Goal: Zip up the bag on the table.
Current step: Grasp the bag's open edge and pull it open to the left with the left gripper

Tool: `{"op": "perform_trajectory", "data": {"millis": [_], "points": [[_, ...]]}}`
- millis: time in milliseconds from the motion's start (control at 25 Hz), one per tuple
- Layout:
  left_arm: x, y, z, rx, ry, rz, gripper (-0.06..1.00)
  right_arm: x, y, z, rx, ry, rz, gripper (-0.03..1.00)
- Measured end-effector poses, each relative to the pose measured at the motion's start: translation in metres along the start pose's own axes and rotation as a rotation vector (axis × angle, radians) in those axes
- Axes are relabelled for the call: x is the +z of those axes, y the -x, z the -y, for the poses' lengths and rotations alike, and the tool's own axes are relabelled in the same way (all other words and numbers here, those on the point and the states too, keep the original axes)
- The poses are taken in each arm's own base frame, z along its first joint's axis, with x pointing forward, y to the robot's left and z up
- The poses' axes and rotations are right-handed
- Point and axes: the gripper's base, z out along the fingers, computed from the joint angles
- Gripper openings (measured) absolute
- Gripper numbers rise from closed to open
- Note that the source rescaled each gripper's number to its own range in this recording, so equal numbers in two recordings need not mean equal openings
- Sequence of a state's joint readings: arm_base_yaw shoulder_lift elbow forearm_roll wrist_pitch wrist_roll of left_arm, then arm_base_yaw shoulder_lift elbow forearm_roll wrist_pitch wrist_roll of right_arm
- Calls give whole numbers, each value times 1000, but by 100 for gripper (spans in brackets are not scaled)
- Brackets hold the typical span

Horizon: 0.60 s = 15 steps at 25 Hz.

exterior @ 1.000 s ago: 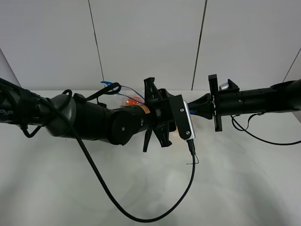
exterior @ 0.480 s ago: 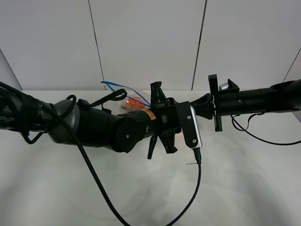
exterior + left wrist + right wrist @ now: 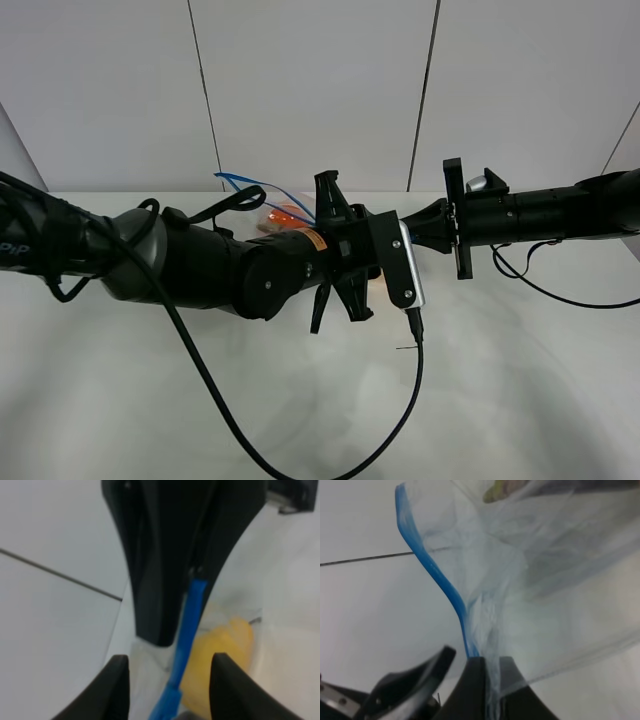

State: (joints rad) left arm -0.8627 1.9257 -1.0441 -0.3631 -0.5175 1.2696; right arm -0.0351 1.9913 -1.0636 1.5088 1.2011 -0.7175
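Both arms meet mid-table (image 3: 500, 400); bag (image 3: 283, 214) w/ blue zip strip lifted behind left arm.

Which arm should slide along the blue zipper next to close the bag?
Probably left: the left gripper is half open around the blue zipper strip mid-run, while the right gripper anchors the bag at its end.

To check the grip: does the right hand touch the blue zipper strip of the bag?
Touching. In the right wrist view, the right hand is closed on the bag, and the blue zipper strip runs down into it.
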Motion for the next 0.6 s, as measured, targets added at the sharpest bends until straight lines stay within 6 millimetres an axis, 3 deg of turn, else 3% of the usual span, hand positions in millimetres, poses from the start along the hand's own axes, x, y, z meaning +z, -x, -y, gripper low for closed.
{"op": "perform_trajectory", "data": {"millis": [240, 440, 600], "points": [[0, -2, -1, -2, 4, -4, 48, 0, 0, 0, 0, 0, 0, 0], [0, -2, -1, -2, 4, -4, 31, 0, 0, 0, 0, 0, 0, 0], [0, -2, -1, -2, 3, -5, 25, 0, 0, 0, 1, 1, 1, 0]]}}
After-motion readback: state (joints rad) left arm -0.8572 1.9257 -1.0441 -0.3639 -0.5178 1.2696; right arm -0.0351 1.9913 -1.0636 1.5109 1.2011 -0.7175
